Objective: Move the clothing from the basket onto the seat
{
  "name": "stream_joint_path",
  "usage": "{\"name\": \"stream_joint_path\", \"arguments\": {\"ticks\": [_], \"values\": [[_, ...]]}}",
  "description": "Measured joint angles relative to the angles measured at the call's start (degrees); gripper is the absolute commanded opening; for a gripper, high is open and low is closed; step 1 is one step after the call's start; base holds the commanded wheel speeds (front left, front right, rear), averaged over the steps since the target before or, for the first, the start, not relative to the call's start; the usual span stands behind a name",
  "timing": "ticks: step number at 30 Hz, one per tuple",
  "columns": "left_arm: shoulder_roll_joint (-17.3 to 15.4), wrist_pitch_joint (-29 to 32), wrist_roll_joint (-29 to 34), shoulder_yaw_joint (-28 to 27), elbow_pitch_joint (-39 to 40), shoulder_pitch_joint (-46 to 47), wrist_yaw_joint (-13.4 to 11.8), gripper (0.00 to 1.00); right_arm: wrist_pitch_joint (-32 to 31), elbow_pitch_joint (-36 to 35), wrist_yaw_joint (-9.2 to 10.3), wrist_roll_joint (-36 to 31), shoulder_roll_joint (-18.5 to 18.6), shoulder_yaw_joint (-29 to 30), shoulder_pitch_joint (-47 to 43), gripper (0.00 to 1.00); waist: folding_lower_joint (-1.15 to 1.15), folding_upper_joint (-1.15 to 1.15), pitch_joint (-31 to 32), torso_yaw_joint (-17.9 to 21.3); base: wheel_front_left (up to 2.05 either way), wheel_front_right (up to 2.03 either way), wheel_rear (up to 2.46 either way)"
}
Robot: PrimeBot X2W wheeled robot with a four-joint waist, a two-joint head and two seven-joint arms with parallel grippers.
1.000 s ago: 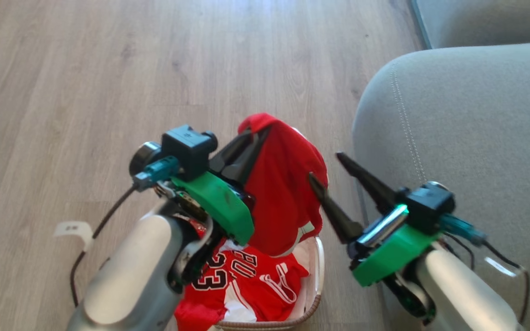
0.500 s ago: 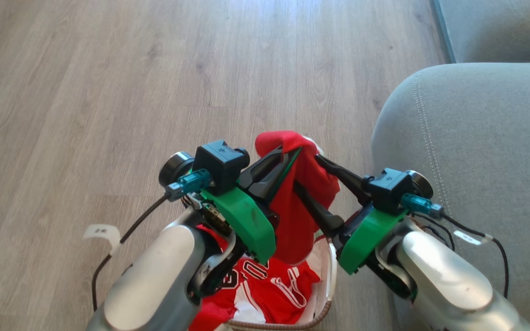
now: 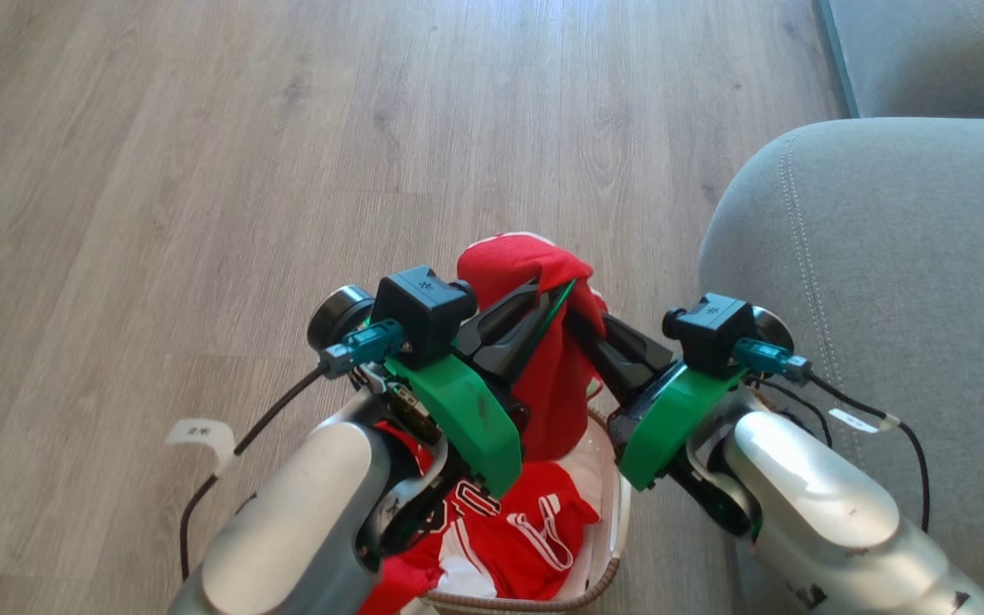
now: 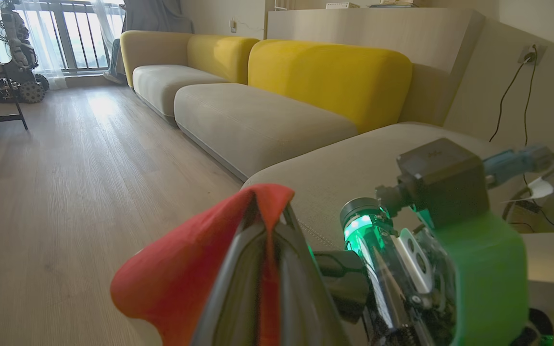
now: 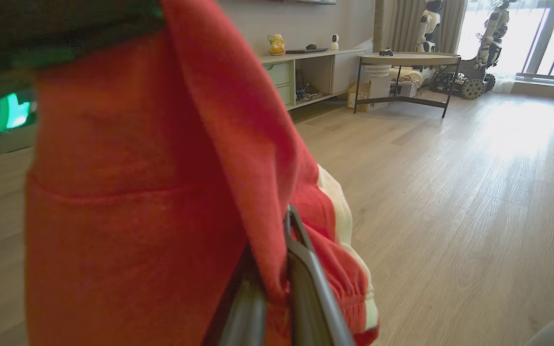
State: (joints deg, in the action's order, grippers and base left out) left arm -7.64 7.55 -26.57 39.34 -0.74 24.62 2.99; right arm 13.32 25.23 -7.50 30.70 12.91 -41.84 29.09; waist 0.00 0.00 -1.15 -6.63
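red garment is held up above the basket, its lower end hanging down into it. left end effector is clenched on the top fold. right end effector is clenched on the same cloth, from the seat side. jersey is seen bunched inside the basket. seat is found just right of the basket, nothing laid on it.

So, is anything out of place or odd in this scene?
Nothing looks damaged or spilled. A red garment hangs bunched above the basket, pinched by the left gripper and the right gripper together; the jersey lies crumpled inside.
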Motion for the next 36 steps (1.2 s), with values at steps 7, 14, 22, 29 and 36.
{"name": "stream_joint_path", "arguments": {"ticks": [7,14,22,29,36], "values": [[-0.15,-0.09,-0.03,-0.05,-0.43,-0.01,-0.29,0.0,0.58,-0.44,0.0,1.15,0.31,1.23,0.13,0.0,0.0,0.0,-0.11,0.63,0.0,0.0,0.0],[-0.57,-0.15,-0.58,-0.49,-0.6,-0.07,-1.09,1.0,0.91,-4.95,0.0,0.74,1.83,7.56,-0.71,0.0,0.0,0.0,-0.22,2.5,0.0,0.0,0.0],[-1.0,-0.86,-0.58,-0.85,-0.52,-0.23,-2.03,1.0,1.13,-11.62,0.0,-1.15,2.37,17.5,-6.4,0.0,0.0,0.0,-0.73,6.09,0.0,0.0,0.0],[-1.56,-1.92,-0.58,-1.14,-0.1,-0.53,-2.83,1.0,1.14,-19.08,0.0,-2.07,3.82,22.51,-9.81,0.0,0.0,0.0,-0.93,11.59,0.0,0.0,0.0],[-1.96,-2.94,-0.55,-1.21,-0.01,-0.54,-3.02,1.0,1.14,-25.39,0.0,-1.98,5.67,25.88,-13.15,0.0,0.0,0.0,-1.74,17.87,0.0,0.0,0.0]]}}
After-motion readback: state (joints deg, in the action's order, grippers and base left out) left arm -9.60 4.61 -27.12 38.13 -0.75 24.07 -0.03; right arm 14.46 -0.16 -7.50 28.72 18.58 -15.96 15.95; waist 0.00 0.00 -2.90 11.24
